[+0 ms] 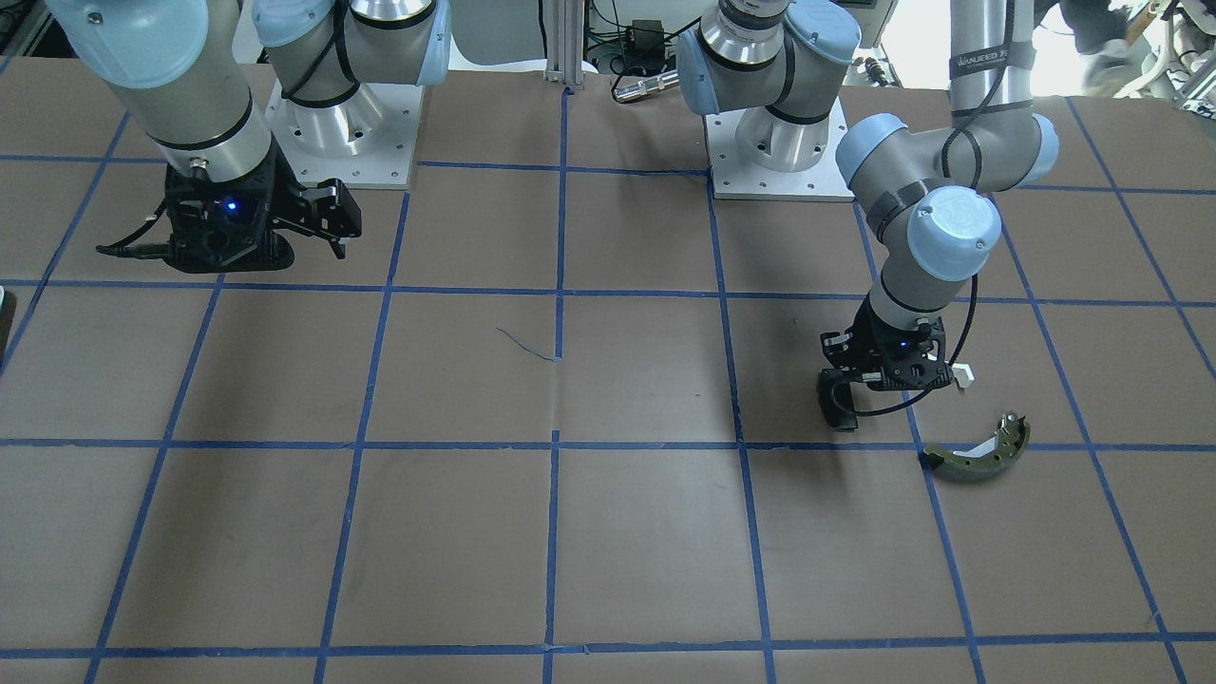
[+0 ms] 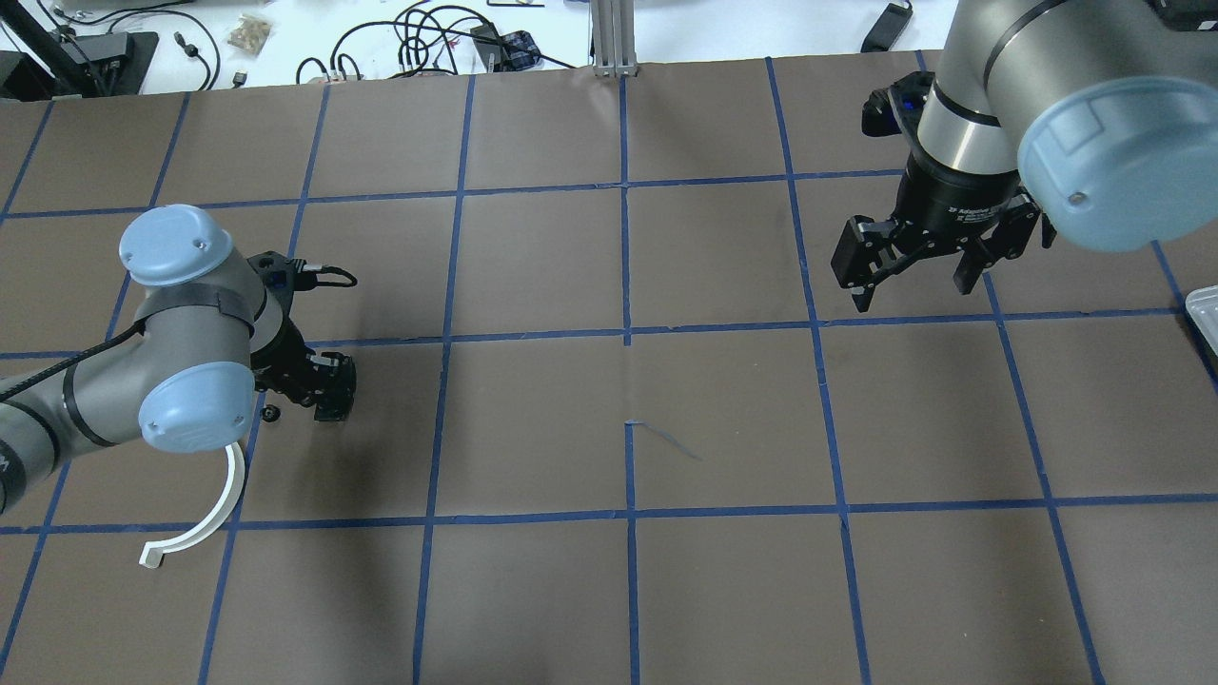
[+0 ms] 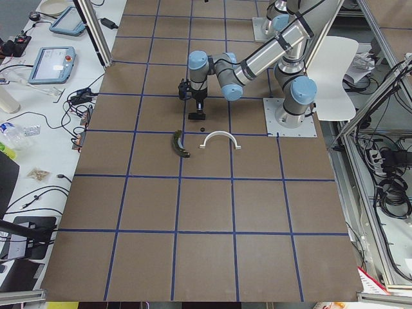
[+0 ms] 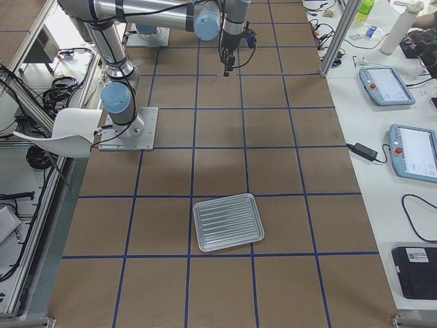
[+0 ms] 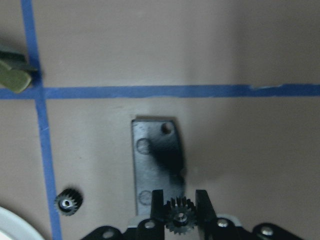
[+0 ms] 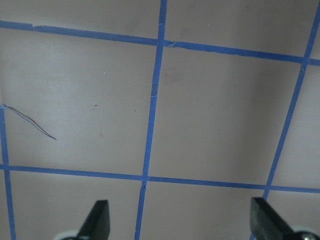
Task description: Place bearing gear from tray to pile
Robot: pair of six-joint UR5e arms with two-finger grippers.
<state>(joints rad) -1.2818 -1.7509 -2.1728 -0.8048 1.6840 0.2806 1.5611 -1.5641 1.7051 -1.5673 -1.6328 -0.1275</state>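
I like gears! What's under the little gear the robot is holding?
A flat black pad lies below the gear. The left end effector covers the pad's near end.

Only blurred, unreadable white lettering on a black strap (image 1: pixel 988 63)

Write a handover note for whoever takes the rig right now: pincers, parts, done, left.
Left pincer: shut on a bearing gear, held over one end of the flat black pad.
Right pincer: open, empty, over bare table far from the parts.
Pile: the pad, white half-ring, olive-green brake shoe, plus a second gear lying loose beside the pad, not touching it.
Tray: at the robot's right end of the table, nothing visible on it.
Done: held gear is out of the tray and at the pile.
Left: open the left pincer to release it there, then probably retract.
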